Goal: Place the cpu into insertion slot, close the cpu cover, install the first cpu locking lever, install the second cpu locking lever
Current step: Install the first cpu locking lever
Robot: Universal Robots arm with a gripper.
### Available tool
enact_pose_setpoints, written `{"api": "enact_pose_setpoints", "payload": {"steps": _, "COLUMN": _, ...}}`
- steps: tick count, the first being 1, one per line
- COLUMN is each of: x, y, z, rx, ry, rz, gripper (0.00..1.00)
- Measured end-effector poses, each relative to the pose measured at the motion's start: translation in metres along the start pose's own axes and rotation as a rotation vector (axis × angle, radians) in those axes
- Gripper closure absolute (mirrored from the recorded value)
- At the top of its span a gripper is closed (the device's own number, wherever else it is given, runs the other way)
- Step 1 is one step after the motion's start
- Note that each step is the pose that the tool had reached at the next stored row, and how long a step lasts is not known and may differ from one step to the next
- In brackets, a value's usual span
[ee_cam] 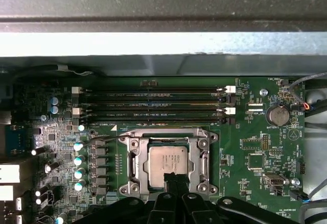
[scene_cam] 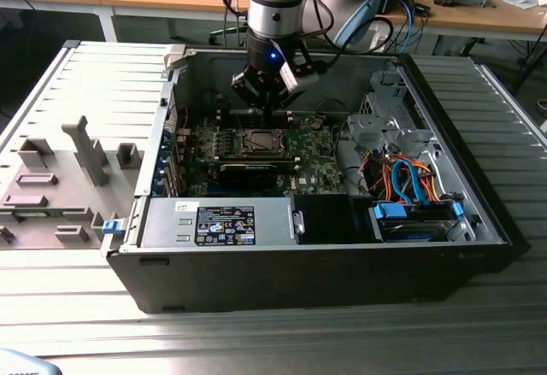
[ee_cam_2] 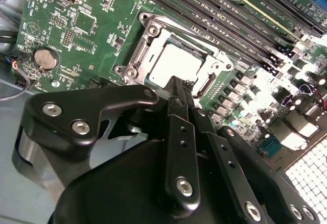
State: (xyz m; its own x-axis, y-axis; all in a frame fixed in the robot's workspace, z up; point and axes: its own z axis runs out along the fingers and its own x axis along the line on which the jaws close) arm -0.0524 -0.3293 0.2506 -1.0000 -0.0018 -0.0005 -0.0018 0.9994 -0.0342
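Note:
The cpu (ee_cam: 171, 162) (ee_cam_2: 176, 63) lies flat in the insertion slot (scene_cam: 256, 142) on the green motherboard (scene_cam: 312, 157), silvery top up. The cpu cover (ee_cam: 134, 163) (ee_cam_2: 148, 35) lies down around it as a metal frame. A thin wire lever (ee_cam: 104, 139) runs out from one corner of the socket. My gripper (ee_cam: 172, 179) (ee_cam_2: 176, 87) (scene_cam: 267, 108) hangs just above one edge of the socket. Its black fingers are shut together with nothing between them, and their tips overlap the cpu's edge in both wrist views.
The board sits in an open black computer case (scene_cam: 479, 221). Long memory slots (ee_cam: 153, 104) run beside the socket, capacitors (ee_cam: 77, 157) on another side, a coin battery (ee_cam: 278, 115) further off. Drive cables (scene_cam: 406, 178) fill the exterior view's right; a grey fixture (scene_cam: 60, 178) stands outside the case.

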Motion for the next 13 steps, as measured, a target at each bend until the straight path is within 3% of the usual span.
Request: {"api": "enact_pose_setpoints", "payload": {"steps": 13, "x": 0.0026, "y": 0.0, "z": 0.0, "rx": -0.0001, "ry": 0.0, "rz": 0.0, "gripper": 0.89}}
